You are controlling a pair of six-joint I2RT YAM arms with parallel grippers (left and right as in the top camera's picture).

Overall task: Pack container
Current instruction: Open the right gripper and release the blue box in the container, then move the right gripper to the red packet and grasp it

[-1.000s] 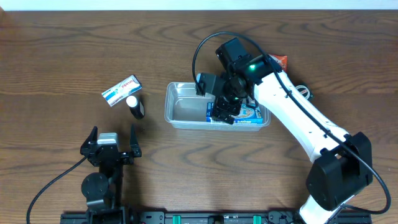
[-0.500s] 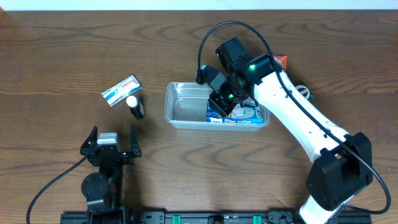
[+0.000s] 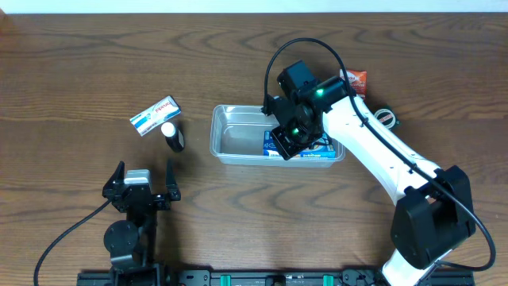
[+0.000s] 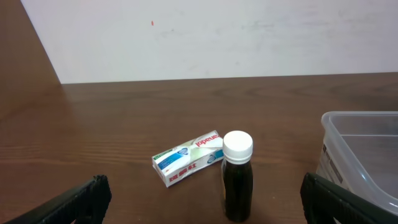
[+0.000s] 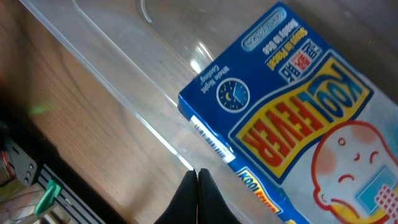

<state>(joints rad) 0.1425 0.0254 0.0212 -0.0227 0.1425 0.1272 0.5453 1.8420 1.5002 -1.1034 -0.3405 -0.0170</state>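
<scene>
- While the right gripper [image 5: 198, 190] hangs over the near wall of the container [image 3: 236, 139], its jaws are pinched together w/ nothing between them, so it's carrying nothing
- Container: clear, mid-table [image 3: 79, 63], long side running left-right; blue box [image 3: 309, 148] lies flat, face up, in its right half, which leaves the left half free for more items
- Left gripper [image 3: 144, 173] is raised near the front edge, jaws spread wide, empty; it faces the upright dark bottle [image 4: 237, 180] & white packet [image 4: 188, 159], side by side left of the container, prob. next to go in
- Red packet [image 3: 355, 79] lies beyond the container's far right corner, also unpacked
</scene>
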